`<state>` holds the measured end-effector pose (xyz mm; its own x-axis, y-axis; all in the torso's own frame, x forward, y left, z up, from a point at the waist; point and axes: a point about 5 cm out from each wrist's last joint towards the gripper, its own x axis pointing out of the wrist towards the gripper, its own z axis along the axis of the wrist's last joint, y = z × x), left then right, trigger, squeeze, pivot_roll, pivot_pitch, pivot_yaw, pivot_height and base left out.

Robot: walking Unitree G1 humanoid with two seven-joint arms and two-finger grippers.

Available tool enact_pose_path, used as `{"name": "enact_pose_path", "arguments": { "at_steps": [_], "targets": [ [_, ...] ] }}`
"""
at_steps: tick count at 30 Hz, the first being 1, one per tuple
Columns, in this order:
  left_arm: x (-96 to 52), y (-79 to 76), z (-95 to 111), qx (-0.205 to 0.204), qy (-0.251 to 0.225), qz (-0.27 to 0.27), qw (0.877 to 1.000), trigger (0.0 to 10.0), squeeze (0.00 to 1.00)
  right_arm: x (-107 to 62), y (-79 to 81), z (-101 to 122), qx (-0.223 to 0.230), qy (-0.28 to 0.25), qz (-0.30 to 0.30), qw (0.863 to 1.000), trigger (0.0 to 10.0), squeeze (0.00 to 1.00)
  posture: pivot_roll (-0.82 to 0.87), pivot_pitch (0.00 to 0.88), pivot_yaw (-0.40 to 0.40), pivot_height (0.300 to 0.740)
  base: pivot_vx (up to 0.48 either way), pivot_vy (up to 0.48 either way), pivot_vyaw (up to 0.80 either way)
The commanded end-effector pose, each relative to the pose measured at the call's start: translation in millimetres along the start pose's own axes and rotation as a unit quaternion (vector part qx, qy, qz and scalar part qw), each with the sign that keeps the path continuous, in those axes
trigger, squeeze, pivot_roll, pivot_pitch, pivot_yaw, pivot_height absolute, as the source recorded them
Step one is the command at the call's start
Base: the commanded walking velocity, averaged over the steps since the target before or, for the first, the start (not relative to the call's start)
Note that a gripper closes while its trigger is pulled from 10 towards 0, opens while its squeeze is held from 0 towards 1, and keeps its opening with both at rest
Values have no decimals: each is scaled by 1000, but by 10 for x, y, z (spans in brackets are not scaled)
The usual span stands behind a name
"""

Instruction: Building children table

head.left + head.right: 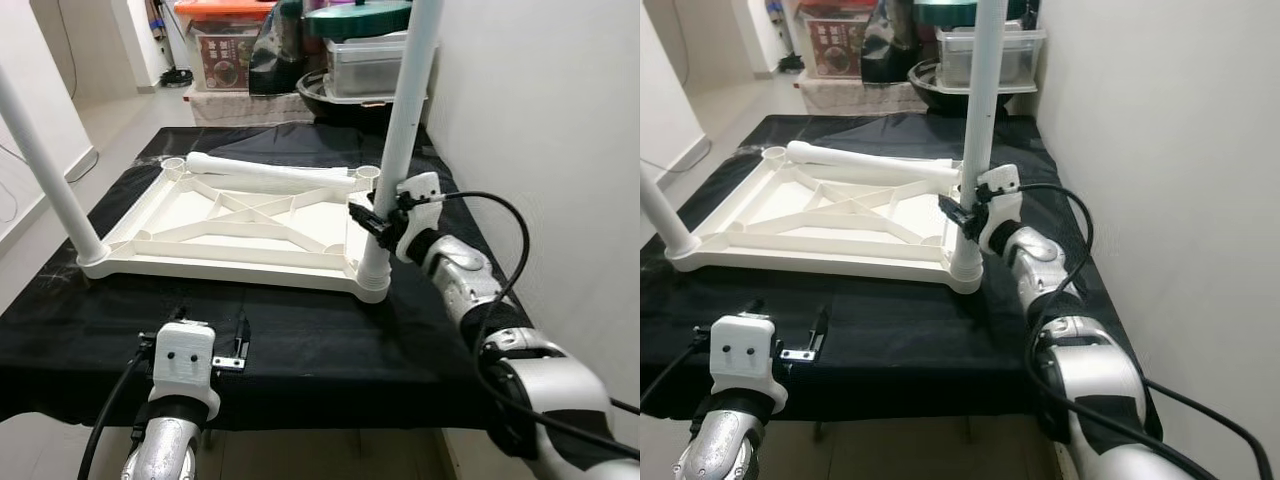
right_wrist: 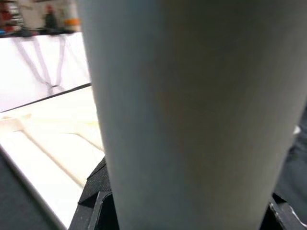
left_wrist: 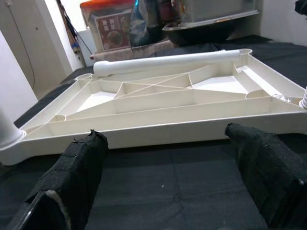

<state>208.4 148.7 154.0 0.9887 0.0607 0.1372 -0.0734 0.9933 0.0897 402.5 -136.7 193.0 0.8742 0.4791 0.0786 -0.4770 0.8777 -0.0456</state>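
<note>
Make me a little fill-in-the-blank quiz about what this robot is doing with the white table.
1. The white tabletop lies upside down on a ____ cloth.
2. The right gripper holds an upright leg at the tabletop's near ____ corner.
3. A loose leg lies flat along the tabletop's ____ edge.
4. The left gripper's fingers are ____, holding nothing.

Missing words: black; right; far; open

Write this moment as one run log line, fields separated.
right hand: shut on upright leg | left hand: open, idle | tabletop: upside down | loose leg: lying
</note>
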Motion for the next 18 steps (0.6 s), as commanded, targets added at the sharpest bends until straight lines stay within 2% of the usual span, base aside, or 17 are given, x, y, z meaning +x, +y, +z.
{"name": "enact_pose_path", "arguments": {
  "at_steps": [1, 2, 3, 4, 5, 6, 8, 10, 11, 14, 15, 16, 17, 18],
  "targets": [
    [-4, 29, 16, 4, 0, 5, 1000, 10000, 0, -39, 58, -254, 19, 48, -37, 998, 0, 0, 16, 33, -14, 740, 0, 0, 0],
    [-1, 42, 15, 5, -1, 7, 1000, 10000, 0, -38, 43, -294, 16, 62, -84, 994, 0, 0, 14, 31, -14, 740, 0, 0, 0],
    [-1, 42, 15, 5, -1, 7, 1000, 10000, 0, -38, 43, -294, 16, 62, -84, 994, 0, 0, 14, 31, -14, 740, 0, 0, 0],
    [2, 50, 14, 6, -1, 8, 1000, 10000, 0, -37, 37, -325, 3, 77, -124, 989, 0, 0, 14, 31, -14, 740, 0, 0, 0],
    [2, 50, 14, 6, -1, 8, 1000, 10000, 0, -37, 37, -325, 3, 77, -124, 989, 0, 0, 14, 31, -14, 740, 0, 0, 0],
    [7, 54, 15, 7, -2, 9, 1000, 10000, 0, -28, 38, -343, -3, 88, -181, 979, 0, 0, 14, 31, -14, 740, 0, 0, 0],
    [7, 54, 15, 7, -2, 9, 1000, 10000, 0, -28, 38, -343, -3, 88, -181, 979, 0, 0, 14, 31, -14, 740, 0, 0, 0],
    [13, 55, 19, 7, -3, 9, 1000, 10000, 0, -13, 66, -344, 2, 92, -259, 961, 0, 0, 14, 31, -14, 740, 0, 0, 0],
    [13, 55, 19, 7, -3, 9, 1000, 10000, 0, -13, 66, -344, 2, 92, -259, 961, 0, 0, 14, 31, -14, 740, 0, 0, 0],
    [31, 46, 29, 7, -7, 9, 1000, 10000, 0, 10, 248, -320, 62, 72, -395, 914, 0, 0, 14, 27, -14, 740, 0, 0, 0],
    [31, 46, 29, 7, -7, 9, 1000, 10000, 0, 10, 248, -320, 62, 72, -395, 914, 0, 0, 14, 27, -14, 740, 0, 0, 0],
    [33, 46, 29, 8, -7, 9, 1000, 10000, 0, 5, 300, -318, 78, 67, -425, 900, 0, 0, 14, 27, -14, 740, 0, 0, 0],
    [33, 46, 29, 8, -7, 9, 1000, 10000, 0, 5, 300, -318, 78, 67, -425, 900, 0, 0, 14, 27, -14, 740, 0, 0, 0],
    [35, 46, 28, 8, -7, 9, 1000, 10000, 0, -7, 422, -327, 104, 67, -474, 872, 0, 0, 14, 27, -14, 740, 0, 0, 0]
  ]
}}
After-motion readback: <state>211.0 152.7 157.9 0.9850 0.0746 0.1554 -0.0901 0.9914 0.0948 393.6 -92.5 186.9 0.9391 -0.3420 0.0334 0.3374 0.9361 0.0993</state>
